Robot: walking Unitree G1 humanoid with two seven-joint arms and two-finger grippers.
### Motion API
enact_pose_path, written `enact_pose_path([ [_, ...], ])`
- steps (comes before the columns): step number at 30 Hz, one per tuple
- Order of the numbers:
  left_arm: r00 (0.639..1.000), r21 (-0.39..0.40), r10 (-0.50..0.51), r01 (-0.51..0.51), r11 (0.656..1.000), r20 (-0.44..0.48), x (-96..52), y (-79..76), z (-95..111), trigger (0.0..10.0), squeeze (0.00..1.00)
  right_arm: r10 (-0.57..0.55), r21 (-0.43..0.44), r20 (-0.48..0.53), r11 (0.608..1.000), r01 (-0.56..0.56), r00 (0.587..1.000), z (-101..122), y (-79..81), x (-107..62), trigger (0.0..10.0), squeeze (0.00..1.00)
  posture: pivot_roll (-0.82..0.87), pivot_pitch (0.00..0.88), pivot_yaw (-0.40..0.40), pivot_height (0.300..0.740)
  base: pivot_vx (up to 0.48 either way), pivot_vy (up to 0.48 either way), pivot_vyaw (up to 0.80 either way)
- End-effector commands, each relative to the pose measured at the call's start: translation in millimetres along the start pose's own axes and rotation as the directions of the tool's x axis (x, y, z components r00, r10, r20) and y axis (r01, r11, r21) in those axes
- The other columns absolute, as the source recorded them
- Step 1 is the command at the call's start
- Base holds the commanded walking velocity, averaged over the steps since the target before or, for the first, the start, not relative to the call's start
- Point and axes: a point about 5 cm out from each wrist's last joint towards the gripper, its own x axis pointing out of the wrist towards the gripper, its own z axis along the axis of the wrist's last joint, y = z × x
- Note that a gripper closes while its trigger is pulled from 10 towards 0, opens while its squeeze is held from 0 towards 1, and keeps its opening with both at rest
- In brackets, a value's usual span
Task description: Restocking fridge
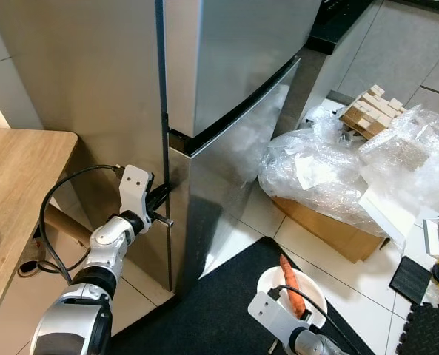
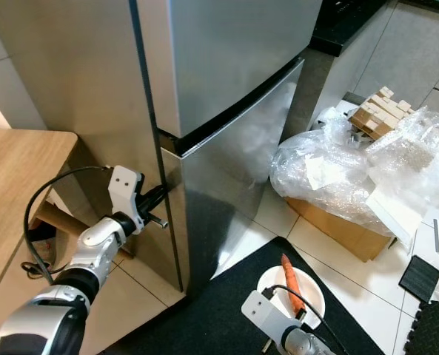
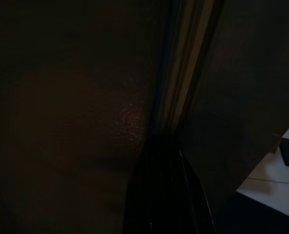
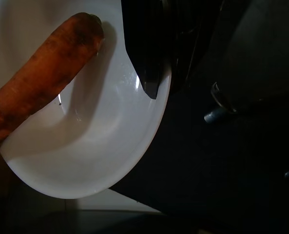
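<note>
Carrot [image 1: 292, 287] in white bowl [image 1: 317, 294] | right fingers [image 4: 151, 53] grip bowl rim | left fingers [image 1: 160, 197] at fridge [image 1: 226, 66] seam, state unclear

- The left arm [image 1: 104, 255] is built of rounded silver segments with black bands at the joints.
- A white angular camera bracket [image 1: 135, 186] sits on the left wrist, with small dark screw holes in its face.
- A black cable [image 1: 56, 203] loops from the top of that bracket back toward the forearm.
- The left gripper [image 1: 162, 194] has long, slim black jaws, and a short metal pin sticks out beside them.
- The right arm [image 1: 312, 344] shows a silver, rounded wrist section.
- A second white bracket [image 1: 267, 312] sits on the right wrist, with a thin black cable curving from it.
</note>
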Motion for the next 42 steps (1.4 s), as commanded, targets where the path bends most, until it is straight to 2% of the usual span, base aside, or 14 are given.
enact_pose_path([
  [1, 0.986, 0.003, -0.165, 0.165, 0.986, 0.015, 19.0, -29.9, 4.7, 10.0, 0.00, -0.017, 0.005, 0.001, 1.000, 0.017, 1.000, -3.1, -3.5, -1.7, 10.0, 0.00, -0.10, 0.087, -0.060, 0.740, 0.000, 0.000, 0.00],
  [7, 0.954, -0.023, -0.299, 0.300, 0.954, 0.015, 25.3, -46.2, 6.0, 10.0, 0.00, -0.018, 0.004, 0.008, 1.000, 0.018, 1.000, -1.7, -3.9, -1.4, 10.0, 0.00, -0.10, 0.087, -0.060, 0.740, 0.000, 0.000, 0.00],
  [12, 0.952, -0.020, -0.306, 0.306, 0.952, 0.015, 27.0, -47.9, 6.9, 10.0, 0.00, -0.018, 0.002, 0.008, 1.000, 0.018, 1.000, -1.6, -4.4, -1.4, 10.0, 0.00, -0.10, 0.088, -0.062, 0.740, 0.000, 0.000, 0.00],
  [42, 0.888, -0.023, -0.459, 0.460, 0.888, 0.029, 42.1, -86.4, 9.7, 10.0, 0.00, -0.021, 0.004, 0.005, 1.000, 0.021, 1.000, -3.1, -4.3, -2.0, 10.0, 0.00, -0.11, 0.085, -0.055, 0.740, 0.000, 0.000, 0.00],
])
